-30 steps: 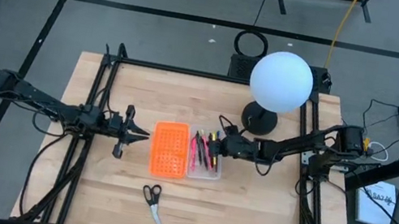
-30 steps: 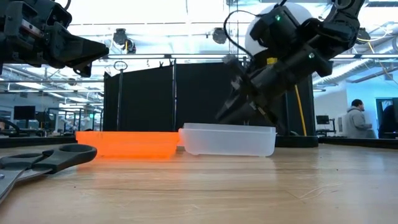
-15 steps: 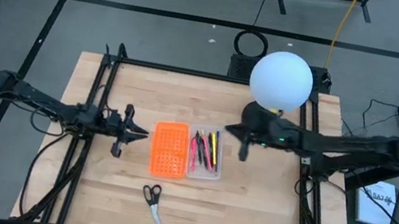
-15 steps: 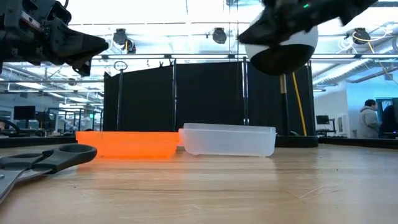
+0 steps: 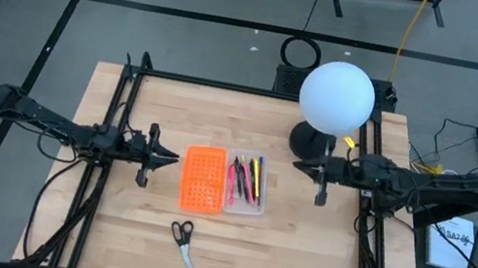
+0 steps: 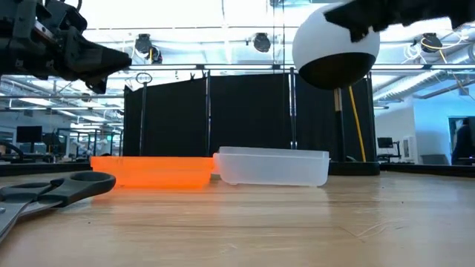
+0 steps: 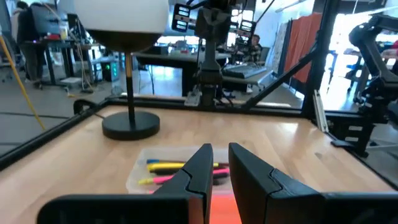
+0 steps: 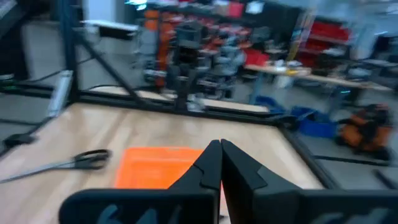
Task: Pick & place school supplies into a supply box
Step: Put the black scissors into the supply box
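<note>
The supply box lies open in the middle of the table: an orange grid half [image 5: 204, 178] joined to a translucent tray [image 5: 247, 183]. Pink, black and yellow pens [image 5: 246, 177] lie flat in the tray. Black-handled scissors [image 5: 184, 246] rest flat on the wood near the front edge. My left gripper [image 5: 177, 159] hovers level just left of the orange half, its fingers [image 7: 200, 169] a narrow gap apart with nothing between them. My right gripper [image 5: 297, 167] is shut and empty, raised to the right of the tray, beside the lamp's base.
A white globe lamp [image 5: 336, 97] on a black round base [image 5: 308, 144] stands at the far right, close behind my right gripper. Black frame rails [image 5: 121, 113] run along the table's left and right sides. Bare wood lies at the front right [image 5: 295, 262].
My right gripper has drawn back from over the tray toward the table's right edge and risen, rolling its wrist as it went; nothing came away with it. The pens stay in the tray. The box and scissors have not moved.
</note>
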Robot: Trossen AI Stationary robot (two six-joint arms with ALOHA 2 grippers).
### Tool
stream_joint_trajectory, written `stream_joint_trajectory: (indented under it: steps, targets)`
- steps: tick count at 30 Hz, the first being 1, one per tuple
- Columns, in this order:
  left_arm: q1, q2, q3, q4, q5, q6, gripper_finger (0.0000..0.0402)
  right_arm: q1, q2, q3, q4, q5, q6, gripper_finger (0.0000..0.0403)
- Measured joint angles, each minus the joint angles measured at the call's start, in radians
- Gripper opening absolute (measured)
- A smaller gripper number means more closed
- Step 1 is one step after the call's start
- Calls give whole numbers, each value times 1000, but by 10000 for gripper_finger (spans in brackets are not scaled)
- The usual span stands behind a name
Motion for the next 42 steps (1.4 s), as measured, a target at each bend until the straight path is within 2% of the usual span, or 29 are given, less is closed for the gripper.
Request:
stream_joint_trajectory:
  steps: [3,6,9,11,14,18,22,25,31,35,40,42]
  targets:
    - [0,0,0,-10,0,3,58,-1,-61,-98,71,52,-5,0]
    - [0,0,0,-19,-1,5,58,-14,-115,-167,83,46,-7,0]
    - [0,0,0,-21,-3,6,58,-21,-139,-231,201,45,-3,0]
    - [0,0,0,-22,-12,5,58,-23,-139,-268,296,22,-4,0]
    - [0,0,0,-22,-18,-5,58,-23,-140,-303,345,-31,-22,0]
    - [0,0,0,-23,-18,-17,58,-23,-166,-315,324,12,-43,0]
    - [0,-2,0,-24,-19,-1,47,-23,-267,-294,188,72,-13,0]
    - [-3,-2,0,-26,-20,38,10,-22,-343,-293,66,76,30,0]
    - [-22,-1,0,-32,-70,95,4,-8,-424,-293,-44,71,34,0]
    - [-22,-1,0,-50,-82,116,3,2,-431,-333,-4,45,25,0]
    - [-22,-1,0,-52,-143,76,14,3,-443,-441,206,-9,18,0]
    - [-23,-1,5,-72,-232,22,18,1,-450,-459,236,-3,-8,0]
